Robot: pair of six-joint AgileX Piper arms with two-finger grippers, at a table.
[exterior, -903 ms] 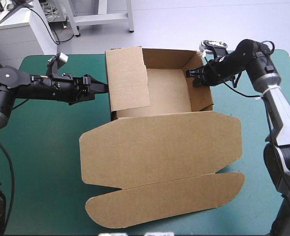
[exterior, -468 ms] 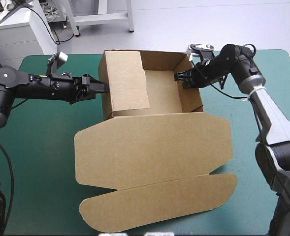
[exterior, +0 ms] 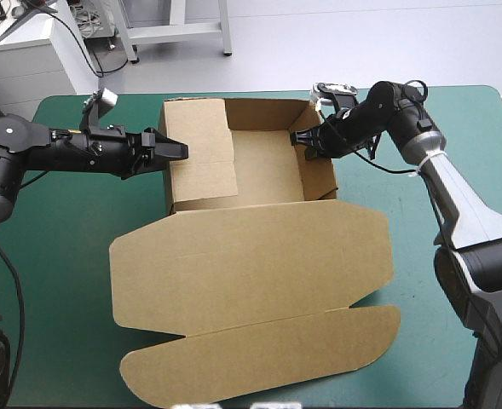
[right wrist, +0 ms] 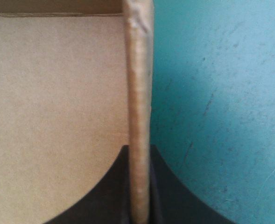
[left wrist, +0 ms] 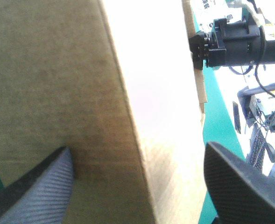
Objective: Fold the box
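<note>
1. High view shows the box [exterior: 268,162] as an open tray at the far middle of the table [exterior: 63,256]. Its walls are raised and its lid [exterior: 251,264] lies flat toward the near edge of the teal-green cover.
2. The left arm comes in from the table's left edge. It is stretched out almost level above the cover and points to the right.
3. The left gripper [exterior: 172,151] reaches the upper edge of the left wall [exterior: 199,162] of the box. In the left wrist view its black fingers stand wide apart, with the brown board of this wall between them. Whether they touch the board cannot be told.
4. The right arm comes from the right side and bends at the elbow. Its wrist is turned to the left, toward the box.
5. The right gripper [exterior: 302,138] is near the middle of the right wall [exterior: 320,170]. In the right wrist view its fingers are almost closed and pinch the thin edge of this wall. The tray's inside lies on one side of them and the cover on the other.
</note>
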